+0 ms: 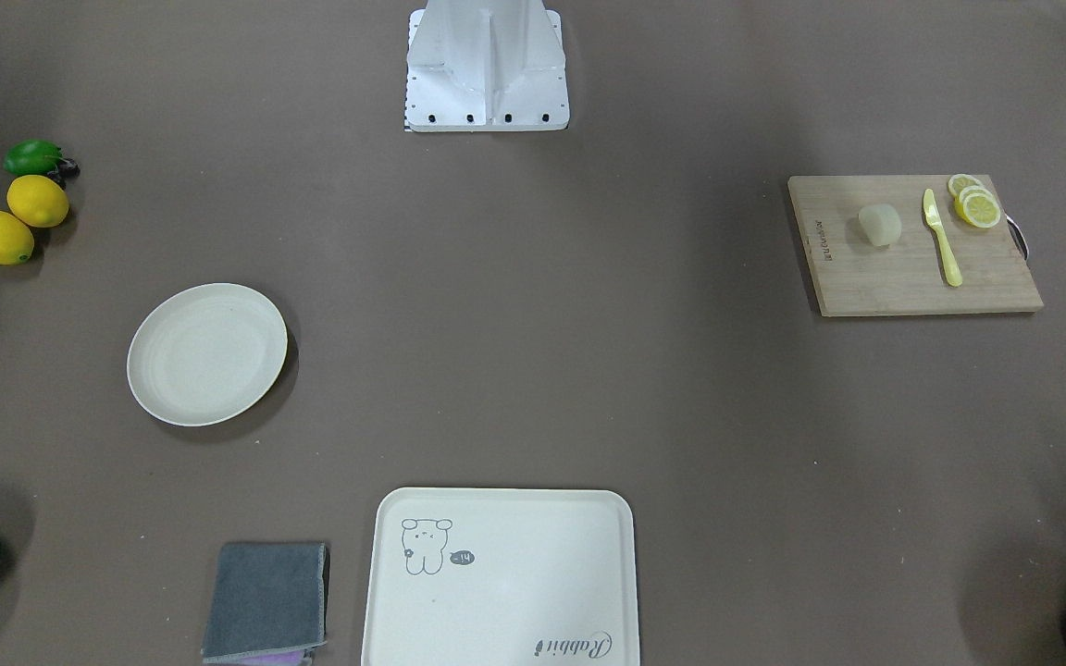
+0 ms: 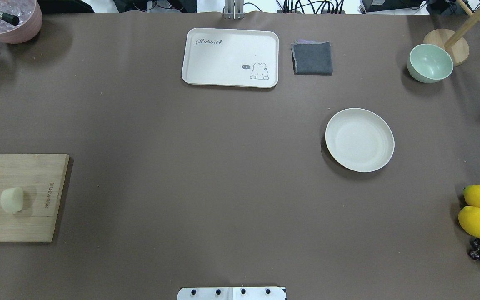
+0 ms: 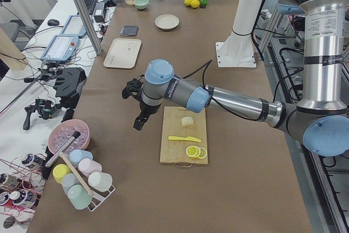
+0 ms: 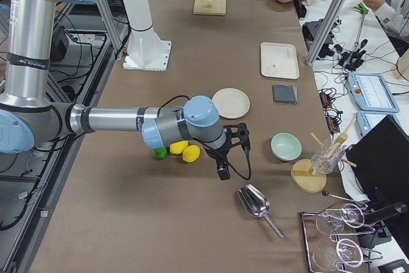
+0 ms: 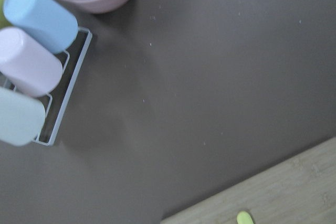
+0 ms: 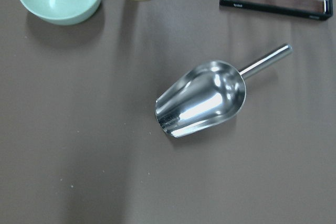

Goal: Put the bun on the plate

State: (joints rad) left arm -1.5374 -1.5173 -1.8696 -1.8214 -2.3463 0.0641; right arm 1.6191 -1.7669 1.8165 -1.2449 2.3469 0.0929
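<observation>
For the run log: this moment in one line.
bun on cutting board | plate empty | left gripper beside board, state unclear | right gripper above scoop, state unclear

robot lab — ur arms (image 3: pixel 240 102) at a test table (image 2: pixel 223 166); side bench (image 4: pixel 391 55) w/ tablets (image 4: pixel 369 86), cables (image 4: pixel 330 110)

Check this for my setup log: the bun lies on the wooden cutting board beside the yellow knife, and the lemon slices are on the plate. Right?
Not quite. The lemon slices are not on the plate; they lie on the wooden cutting board too, across the yellow knife from the bun. The exterior front-facing view shows it.
</observation>
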